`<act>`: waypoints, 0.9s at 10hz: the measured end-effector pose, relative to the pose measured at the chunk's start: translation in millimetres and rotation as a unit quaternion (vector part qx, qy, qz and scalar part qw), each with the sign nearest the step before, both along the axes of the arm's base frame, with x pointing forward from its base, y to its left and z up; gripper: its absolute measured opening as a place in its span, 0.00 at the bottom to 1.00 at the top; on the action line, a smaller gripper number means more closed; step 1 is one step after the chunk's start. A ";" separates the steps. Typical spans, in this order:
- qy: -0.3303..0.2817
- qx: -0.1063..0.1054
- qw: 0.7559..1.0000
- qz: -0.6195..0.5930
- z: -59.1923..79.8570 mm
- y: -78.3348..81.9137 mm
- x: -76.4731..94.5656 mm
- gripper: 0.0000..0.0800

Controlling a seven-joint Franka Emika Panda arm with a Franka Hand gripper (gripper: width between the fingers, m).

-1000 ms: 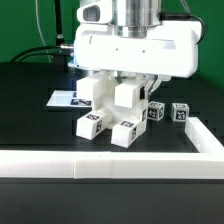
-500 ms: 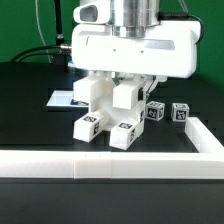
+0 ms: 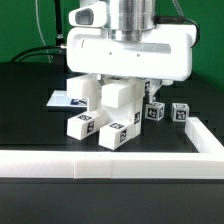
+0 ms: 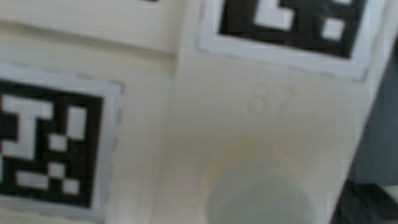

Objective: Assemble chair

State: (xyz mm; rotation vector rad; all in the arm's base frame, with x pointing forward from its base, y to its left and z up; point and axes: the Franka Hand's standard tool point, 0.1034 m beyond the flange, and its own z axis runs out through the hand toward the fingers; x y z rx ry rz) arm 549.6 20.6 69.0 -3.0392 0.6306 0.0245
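**Green wall, black counter: arm bears straight down on the part-built chair**

Green backdrop (image 3: 25,25) fills the rear of the exterior view, and dark cables (image 3: 45,50) trail across it on that view's left. Below lies a black counter (image 3: 30,115), fenced along the front and on the exterior view's right by a long white border rail (image 3: 100,162).

The arm comes down vertically from the top of the picture, its wrist column ending in a broad white body that spans most of the scene's middle. Beneath that body the gripper (image 3: 122,80) is open at the upper part of the chair (image 3: 118,102), though the white blocks hide most of its fingers. The chair is a cluster of joined white blocks near the middle of the counter. It lies tipped over, with two tagged feet (image 3: 85,125) pointing toward the rail.

In the wrist view the chair (image 4: 214,130) sits so close that its white face and two black-and-white tags fill the picture.

Toward the exterior view's right, one loose cube (image 3: 155,112) stands just beside the chair, and a second loose cube (image 3: 180,112) stands near it. The marker board (image 3: 62,98) lies flat behind the chair on the exterior view's left.
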 end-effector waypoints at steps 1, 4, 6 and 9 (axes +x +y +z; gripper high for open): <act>0.002 0.001 1.000 -0.001 4.6 -1.2 3.5 0.81; 0.012 0.012 1.000 -0.003 29.0 0.5 12.1 0.81; 0.019 0.025 0.999 -0.012 56.0 5.0 12.8 0.81; 0.028 0.041 0.998 -0.036 82.7 17.2 -18.8 0.81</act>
